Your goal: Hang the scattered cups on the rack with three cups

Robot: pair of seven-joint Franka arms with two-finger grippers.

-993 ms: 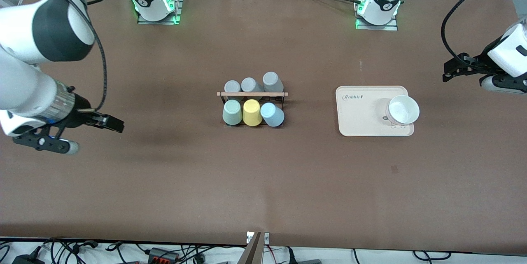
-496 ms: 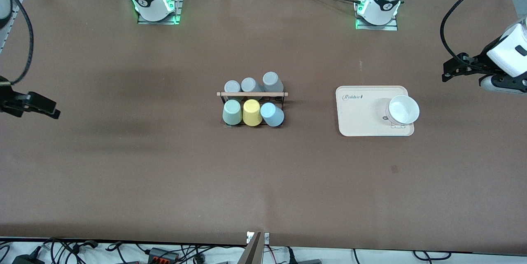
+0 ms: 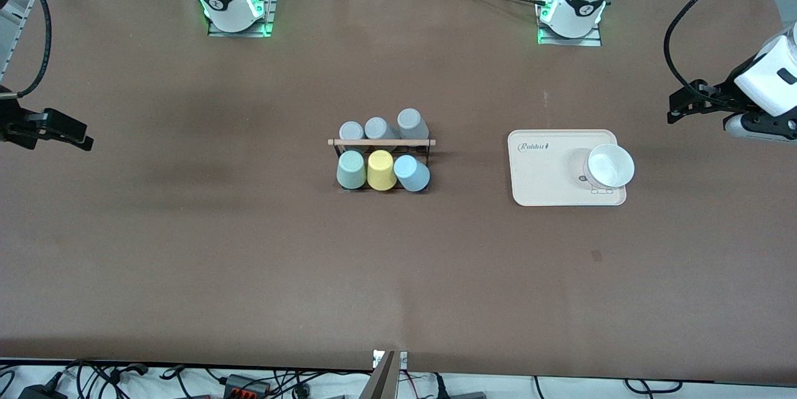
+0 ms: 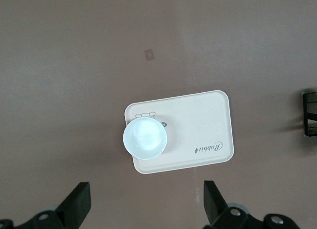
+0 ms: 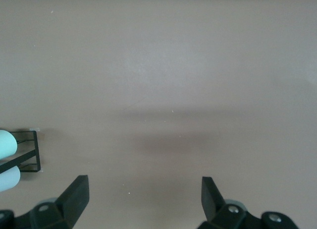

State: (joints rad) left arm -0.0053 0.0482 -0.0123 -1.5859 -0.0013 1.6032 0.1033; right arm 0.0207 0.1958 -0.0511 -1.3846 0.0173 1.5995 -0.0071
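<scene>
A brown table seen from above, with two robot arms drawn back to its ends. At the centre stands the rack (image 3: 381, 144), a small black wire frame with a light wooden rod across its top. Six cups sit upside down on its pegs in two rows. In the row nearer the front camera are a pale mint green cup (image 3: 351, 169), a yellow cup (image 3: 380, 169) in the middle, and a light blue cup (image 3: 411, 173) that leans a little outward toward the left arm's end. Just above them, at twelve o'clock, are three grey cups (image 3: 380, 129). No cup lies loose on the table, so the hanging looks finished.

At about three o'clock from the rack, well apart from it, a cream rectangular tray (image 3: 548, 178) holds a white bowl (image 3: 610, 165) at the end nearest the left arm.

The left gripper (image 3: 682, 107) hovers over the table edge at three o'clock, fingers spread apart and empty; its wrist view looks straight down on the tray. The right gripper (image 3: 53, 131) hangs over the nine o'clock edge, jaws also apart and empty. The left arm appears parked and the right is still moving, both clear of the rack, probably so nothing gets knocked.
</scene>
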